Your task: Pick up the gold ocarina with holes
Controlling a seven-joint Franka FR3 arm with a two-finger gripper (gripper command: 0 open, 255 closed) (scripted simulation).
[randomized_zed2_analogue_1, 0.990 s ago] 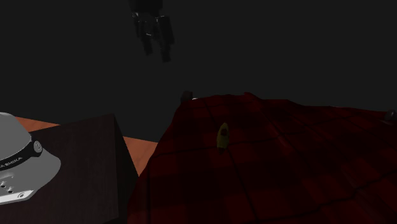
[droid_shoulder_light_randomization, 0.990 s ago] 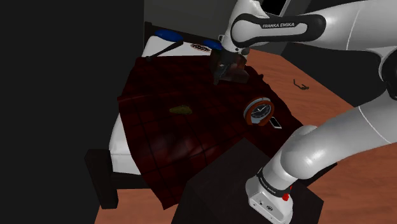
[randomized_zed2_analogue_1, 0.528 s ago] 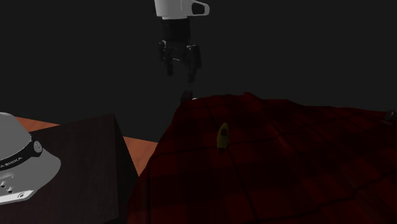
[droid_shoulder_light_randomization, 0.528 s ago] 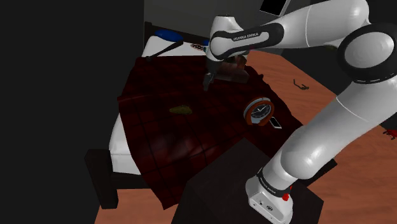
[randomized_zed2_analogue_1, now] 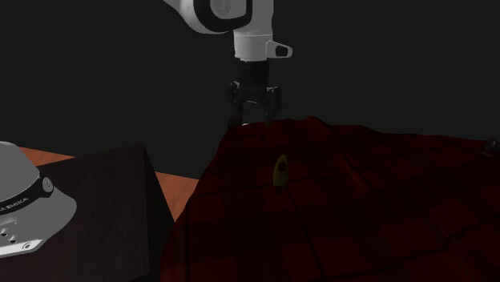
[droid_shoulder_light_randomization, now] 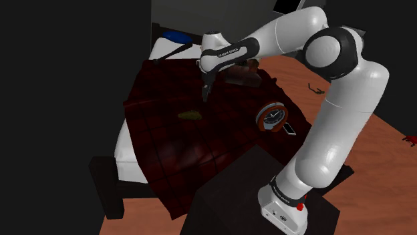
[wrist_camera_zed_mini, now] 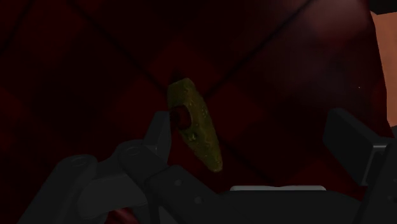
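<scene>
Gold oblong ocarina with holes [droid_shoulder_light_randomization: 190,114] lies on the dark-red checked bedspread [droid_shoulder_light_randomization: 167,143], at seven o'clock from the released black claw [droid_shoulder_light_randomization: 205,93]; best to centre over it, descend, then pinch its narrow width.

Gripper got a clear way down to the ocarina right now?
Probably yes. The gripper hangs open above the red blanket, and nothing lies between it and the ocarina. In the wrist view the ocarina sits close to one finger, so it may need a small sideways shift first.
</scene>
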